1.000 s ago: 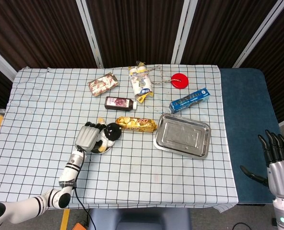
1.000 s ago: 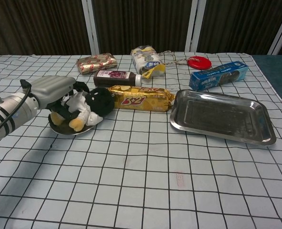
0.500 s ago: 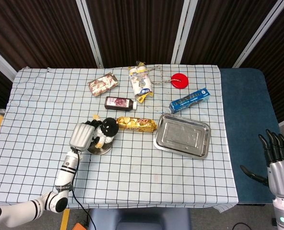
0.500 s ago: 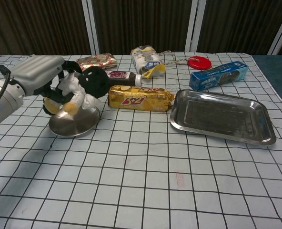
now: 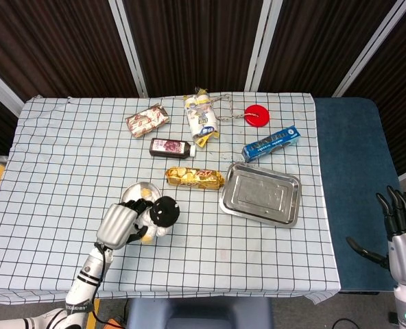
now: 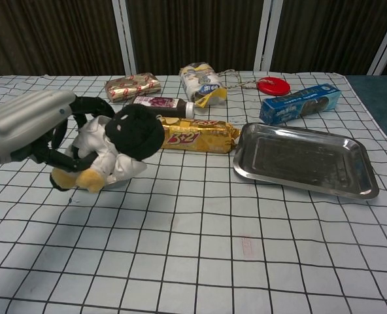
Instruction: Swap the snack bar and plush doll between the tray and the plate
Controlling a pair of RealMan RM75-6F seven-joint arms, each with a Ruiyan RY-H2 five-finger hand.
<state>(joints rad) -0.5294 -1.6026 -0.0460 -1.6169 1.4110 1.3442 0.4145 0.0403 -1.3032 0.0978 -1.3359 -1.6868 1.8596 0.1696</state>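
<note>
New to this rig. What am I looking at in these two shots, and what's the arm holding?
It is a two-armed robot with fingered hands, steered by a person. One picture looks down from its head, the other looks forward from its chest.

The left robot hand holds a black and white plush doll lifted off the small round plate. The right robot hand waits, fingers spread and empty, off the table's right side; only the head view shows it.

On the checked tablecloth lie a gold snack bar beside an empty metal tray, a dark bottle, a blue biscuit box, a red disc and two more wrapped snacks.
</note>
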